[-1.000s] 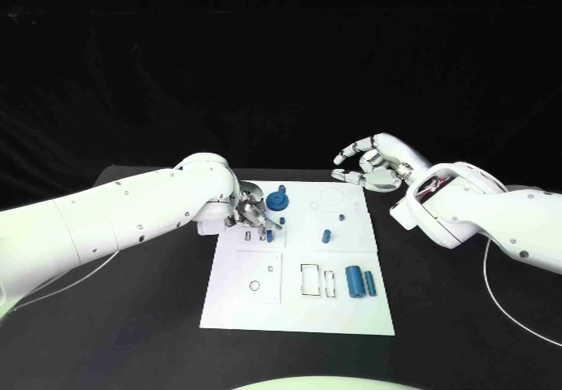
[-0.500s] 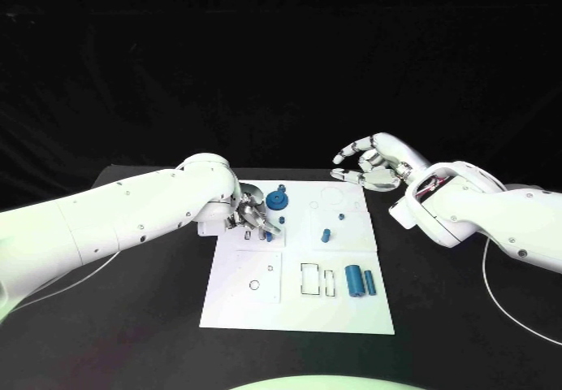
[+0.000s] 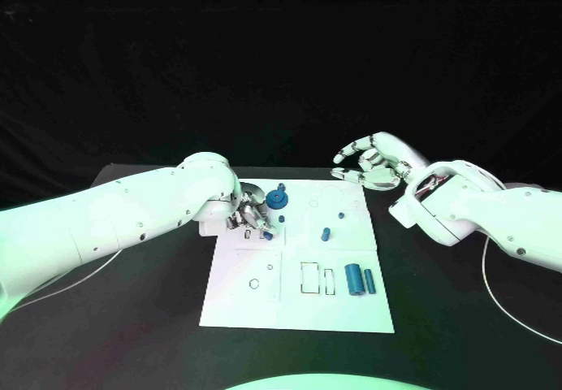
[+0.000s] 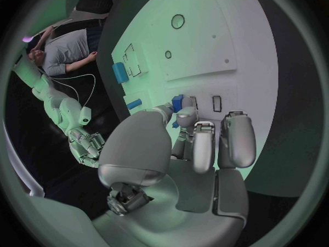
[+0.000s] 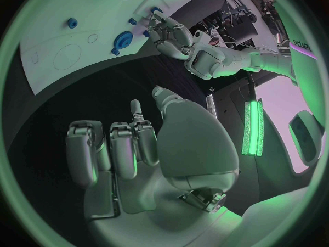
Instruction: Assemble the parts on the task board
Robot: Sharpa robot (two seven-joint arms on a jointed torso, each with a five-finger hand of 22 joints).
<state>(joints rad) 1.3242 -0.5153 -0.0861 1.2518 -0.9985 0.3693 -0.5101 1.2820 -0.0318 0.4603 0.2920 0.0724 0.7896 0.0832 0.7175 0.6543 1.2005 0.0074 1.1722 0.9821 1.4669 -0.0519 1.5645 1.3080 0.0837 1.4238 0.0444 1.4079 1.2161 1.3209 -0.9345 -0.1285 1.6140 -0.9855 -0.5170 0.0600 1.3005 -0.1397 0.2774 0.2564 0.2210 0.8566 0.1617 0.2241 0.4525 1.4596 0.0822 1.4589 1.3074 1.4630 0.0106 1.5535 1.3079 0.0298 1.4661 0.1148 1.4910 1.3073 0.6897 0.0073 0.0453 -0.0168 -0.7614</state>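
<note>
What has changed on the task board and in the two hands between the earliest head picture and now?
Very little. The left hand still works with its fingers at a small blue part near the task board's left slots; that part may have shifted slightly, too little to be sure. The right hand stays raised beyond the board's far right corner, holding nothing. The gear-like part and two cylinders lie as before.

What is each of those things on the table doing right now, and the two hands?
Left hand: fingertips above the task board, closing on a small blue part.
Right hand: raised beyond the board's far right corner, fingers curled, holding nothing.
Task board: lying flat.
Blue gear: lying flat on the board.
Two blue cylinders: lying side by side.
Blue peg: on the board.
</note>
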